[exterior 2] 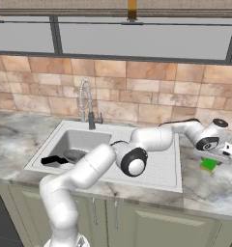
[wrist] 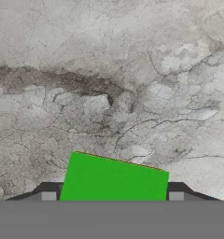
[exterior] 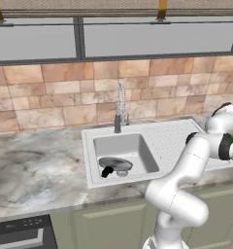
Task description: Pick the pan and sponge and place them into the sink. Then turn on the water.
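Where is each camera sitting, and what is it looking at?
Left base view: behind the arm on its left, looking forward and down at the sink, with the pan in its basin; the white arm rises at lower right.
Right base view: behind on the right, facing the same sink and pan; the arm reaches right to the gripper over the sponge.
Hand view: on the hand, looking down at the sponge between the fingertips on the marble counter.
Both base views share sink, pan, faucet.
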